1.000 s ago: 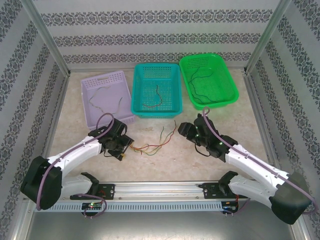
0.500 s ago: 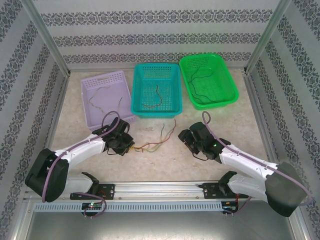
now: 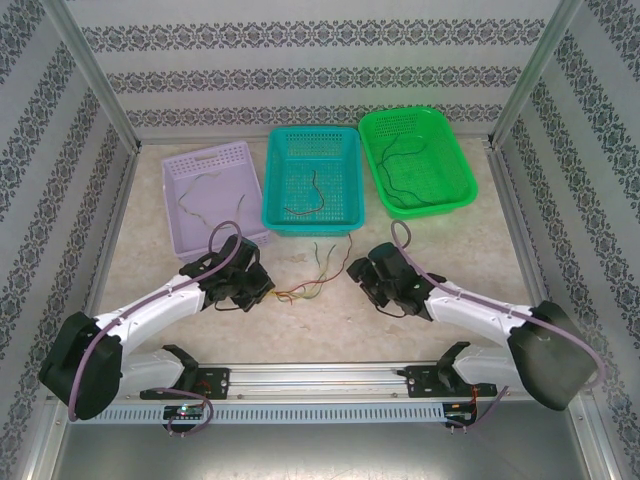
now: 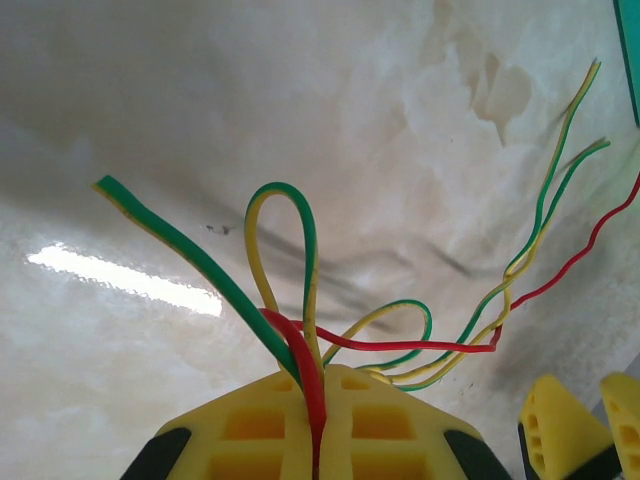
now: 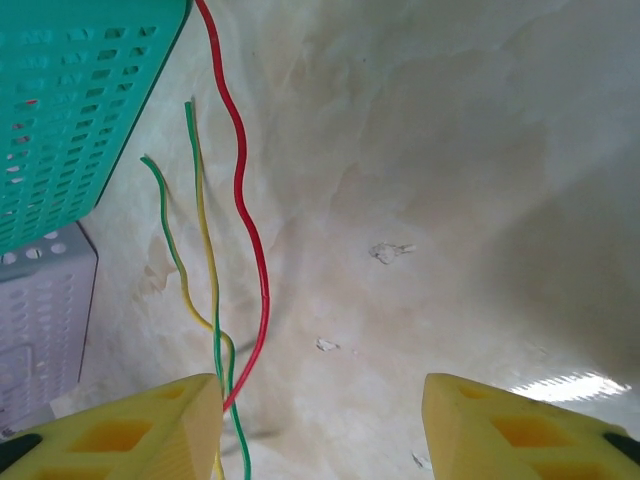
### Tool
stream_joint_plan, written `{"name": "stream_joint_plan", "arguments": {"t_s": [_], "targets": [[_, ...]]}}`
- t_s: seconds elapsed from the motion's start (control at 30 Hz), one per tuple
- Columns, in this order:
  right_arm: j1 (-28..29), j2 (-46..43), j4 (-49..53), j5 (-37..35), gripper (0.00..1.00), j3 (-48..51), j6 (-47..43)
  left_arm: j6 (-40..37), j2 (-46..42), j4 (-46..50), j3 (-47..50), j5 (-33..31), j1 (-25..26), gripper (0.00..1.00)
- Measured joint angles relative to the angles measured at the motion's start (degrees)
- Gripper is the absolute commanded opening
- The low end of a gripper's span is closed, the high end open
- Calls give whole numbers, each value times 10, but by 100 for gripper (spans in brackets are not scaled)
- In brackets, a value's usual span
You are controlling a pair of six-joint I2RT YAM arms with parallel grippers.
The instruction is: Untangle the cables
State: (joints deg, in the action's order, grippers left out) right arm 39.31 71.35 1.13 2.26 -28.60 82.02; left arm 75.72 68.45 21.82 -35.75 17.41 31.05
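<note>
A loose tangle of cables [image 3: 312,285], one red and two green-and-yellow, lies on the table between my two grippers. My left gripper [image 3: 262,290] is shut on the left ends. In the left wrist view the red cable [image 4: 318,385] and a green-and-yellow cable [image 4: 285,350] run down between its closed yellow fingers [image 4: 322,378]. My right gripper [image 3: 358,272] is at the strands' right side and stands open [image 5: 320,425]. The red cable [image 5: 250,260] and green-and-yellow strands [image 5: 208,300] pass just beside its left finger [image 5: 140,430], and nothing lies between the pads.
Three baskets stand at the back: purple [image 3: 243,150], teal [image 3: 312,133] and green [image 3: 405,112], each holding a thin cable. The teal basket's corner [image 5: 90,90] is close to the strands' far ends. Patterned walls enclose the table.
My left gripper has shut on the left ends of the cables. My right arm has moved down beside the strands' right side, with its jaws still open.
</note>
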Motion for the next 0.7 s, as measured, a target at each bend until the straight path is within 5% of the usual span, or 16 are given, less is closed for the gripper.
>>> {"name": "stream_joint_plan", "arguments": {"t_s": [0.2, 0.5, 0.6, 0.7], "targets": [[17, 72, -46, 5, 51, -25, 33, -14, 0, 0, -9, 18, 12, 0], [18, 144, -105, 2, 30, -31, 74, -18, -26, 1, -10, 26, 16, 0], [18, 155, -112, -8, 2, -31, 76, -19, -31, 2, -10, 32, 16, 0], [17, 149, -108, -25, 0, -32, 67, -20, -38, 7, -10, 34, 16, 0]]}}
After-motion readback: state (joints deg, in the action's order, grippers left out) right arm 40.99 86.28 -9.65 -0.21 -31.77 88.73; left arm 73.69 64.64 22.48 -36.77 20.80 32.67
